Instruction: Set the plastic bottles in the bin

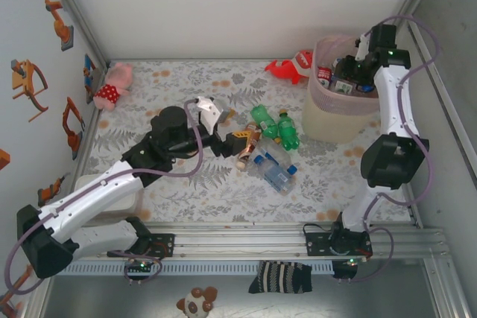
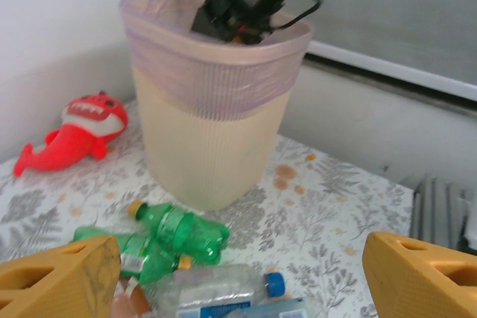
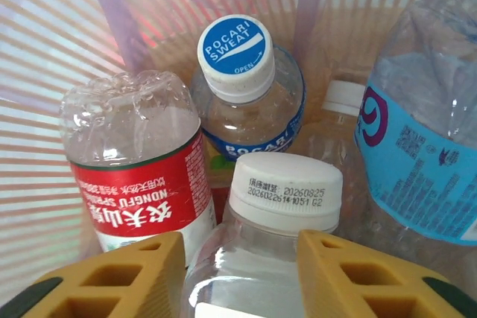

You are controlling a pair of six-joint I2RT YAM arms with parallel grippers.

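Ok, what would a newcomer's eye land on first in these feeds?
The cream bin with its pink bag at the far right, with the right gripper down inside it, fingers either side of a white-capped bottle among others. Next, the heap of bottles mid-table, some bright green, with the left gripper open at its left side. The red toy left of the bin catches the eye too.

1. A bottle's blue cap [image 3: 235, 53] reads "POCARI SWEAT" and "OPEN".
2. A white cap [image 3: 286, 191] carries "20260825" above "20260226141051 G2".
3. A red label [image 3: 141, 193], upside down, reads "NONGFU SPRING" beside Chinese characters.
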